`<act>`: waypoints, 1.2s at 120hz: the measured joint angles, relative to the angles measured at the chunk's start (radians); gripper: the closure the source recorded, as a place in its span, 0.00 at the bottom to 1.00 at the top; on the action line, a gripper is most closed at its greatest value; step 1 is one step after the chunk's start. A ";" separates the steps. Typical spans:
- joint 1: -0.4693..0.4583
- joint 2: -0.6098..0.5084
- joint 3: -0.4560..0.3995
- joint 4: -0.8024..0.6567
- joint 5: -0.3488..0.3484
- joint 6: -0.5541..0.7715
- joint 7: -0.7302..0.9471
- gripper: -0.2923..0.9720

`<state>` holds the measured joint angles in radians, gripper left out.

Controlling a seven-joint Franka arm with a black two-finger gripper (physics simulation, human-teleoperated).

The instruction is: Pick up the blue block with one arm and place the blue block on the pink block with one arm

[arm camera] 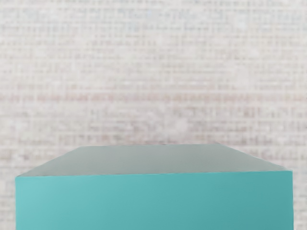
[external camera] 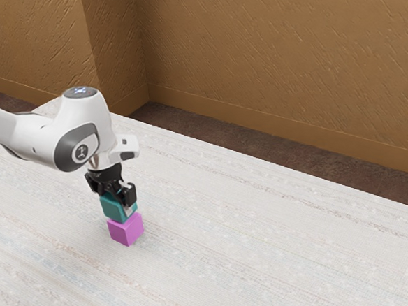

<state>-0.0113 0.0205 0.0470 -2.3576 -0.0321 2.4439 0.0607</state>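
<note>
Pincer (external camera: 119,193) clamped on the blue block (external camera: 118,210), atop the pink block (external camera: 127,232).
Black fingers press two opposite sides of the teal-blue cube near its top, so it hangs at six o'clock from the hand. It stands upright and level, equal-sided with no long axis, one vertical edge facing the exterior camera. Its underside meets the pink block, which shows slightly toward five o'clock on the pale table (external camera: 267,255).

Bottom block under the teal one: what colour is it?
The bottom block is pink-magenta, seen best in the exterior view.
</note>
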 joint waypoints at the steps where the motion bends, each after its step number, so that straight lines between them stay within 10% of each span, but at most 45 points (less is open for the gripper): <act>1: 0.000 0.000 0.000 0.000 0.000 0.000 0.000 0.49; 88: -0.020 -0.008 -0.001 -0.008 -0.022 -0.008 0.007 0.49; 144: -0.013 -0.178 0.024 0.076 0.003 -0.072 0.035 0.28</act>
<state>-0.0247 -0.1570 0.0711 -2.2819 -0.0289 2.3722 0.0961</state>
